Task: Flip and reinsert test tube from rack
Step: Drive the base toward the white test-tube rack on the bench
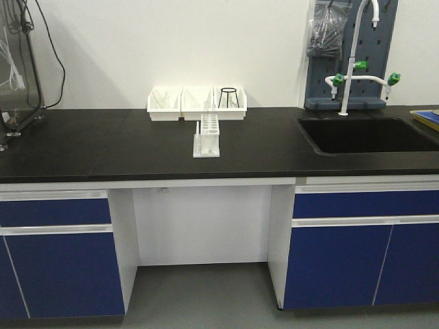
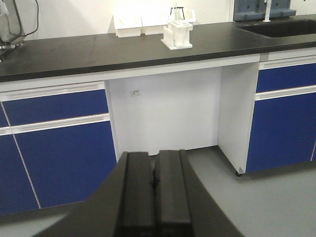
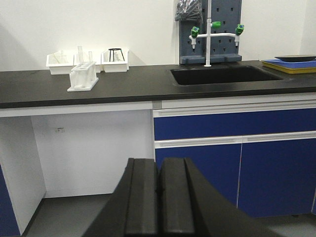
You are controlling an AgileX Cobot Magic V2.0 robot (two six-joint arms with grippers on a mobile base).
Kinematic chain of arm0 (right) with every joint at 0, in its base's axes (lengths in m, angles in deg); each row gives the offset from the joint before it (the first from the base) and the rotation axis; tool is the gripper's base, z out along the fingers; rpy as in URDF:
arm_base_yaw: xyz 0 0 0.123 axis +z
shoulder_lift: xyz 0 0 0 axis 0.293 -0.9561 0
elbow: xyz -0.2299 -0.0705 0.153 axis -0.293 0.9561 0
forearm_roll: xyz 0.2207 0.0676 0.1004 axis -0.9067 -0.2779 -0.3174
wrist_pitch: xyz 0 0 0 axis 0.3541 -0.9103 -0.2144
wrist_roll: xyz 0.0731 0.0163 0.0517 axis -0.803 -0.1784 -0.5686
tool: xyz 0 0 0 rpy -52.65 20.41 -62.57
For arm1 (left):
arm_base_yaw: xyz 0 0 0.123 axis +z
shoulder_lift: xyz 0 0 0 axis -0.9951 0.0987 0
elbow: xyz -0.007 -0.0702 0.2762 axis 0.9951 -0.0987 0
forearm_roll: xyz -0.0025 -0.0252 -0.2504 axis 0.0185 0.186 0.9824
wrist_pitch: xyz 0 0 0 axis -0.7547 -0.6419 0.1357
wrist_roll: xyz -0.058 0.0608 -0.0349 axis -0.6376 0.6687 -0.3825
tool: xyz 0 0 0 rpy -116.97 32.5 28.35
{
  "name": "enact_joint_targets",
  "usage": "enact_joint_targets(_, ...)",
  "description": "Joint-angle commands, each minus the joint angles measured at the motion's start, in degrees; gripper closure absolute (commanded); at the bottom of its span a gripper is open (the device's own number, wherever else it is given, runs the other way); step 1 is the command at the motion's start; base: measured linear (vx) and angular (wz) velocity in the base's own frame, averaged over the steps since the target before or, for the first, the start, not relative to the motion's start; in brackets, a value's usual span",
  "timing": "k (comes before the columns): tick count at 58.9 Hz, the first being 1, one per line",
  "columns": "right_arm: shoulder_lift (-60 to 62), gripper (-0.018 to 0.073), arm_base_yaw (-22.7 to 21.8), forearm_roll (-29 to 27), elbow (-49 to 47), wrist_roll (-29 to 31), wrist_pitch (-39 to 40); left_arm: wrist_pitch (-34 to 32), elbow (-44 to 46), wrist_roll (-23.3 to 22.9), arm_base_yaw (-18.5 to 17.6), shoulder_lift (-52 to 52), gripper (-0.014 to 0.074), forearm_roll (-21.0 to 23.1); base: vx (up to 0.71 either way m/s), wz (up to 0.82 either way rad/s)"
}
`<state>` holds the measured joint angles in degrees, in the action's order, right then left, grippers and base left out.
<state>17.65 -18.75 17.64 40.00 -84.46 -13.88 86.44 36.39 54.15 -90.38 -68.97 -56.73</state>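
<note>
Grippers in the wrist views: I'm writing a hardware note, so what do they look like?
The left gripper and right gripper look alike: matte black, each with two long, flat-topped rectangular fingers and a wider black body flaring out beneath. No cables, labels or markings show, and the arms themselves are out of view.

One rack [image 1: 206,147], three white bins [image 1: 197,114] (side by side), one sink [image 1: 363,137], one faucet [image 1: 353,55], one black countertop [image 1: 103,144].

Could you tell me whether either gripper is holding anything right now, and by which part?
Nothing is held. The left gripper and the right gripper both have their fingers shut together and empty, away from the rack on the counter.
</note>
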Motion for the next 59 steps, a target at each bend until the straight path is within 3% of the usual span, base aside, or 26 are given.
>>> enact_joint_targets(1,-0.9,0.0570,0.0,0.2,0.1,0.5,5.0,-4.7,0.2,-0.6,0.0,-0.4,0.0603,0.3,0.00,0.00)
enact_joint_targets(59,-0.9,0.0570,0.0,0.2,0.1,0.5,4.2,-4.7,0.2,-0.6,0.0,-0.4,0.0603,0.3,0.01,0.00)
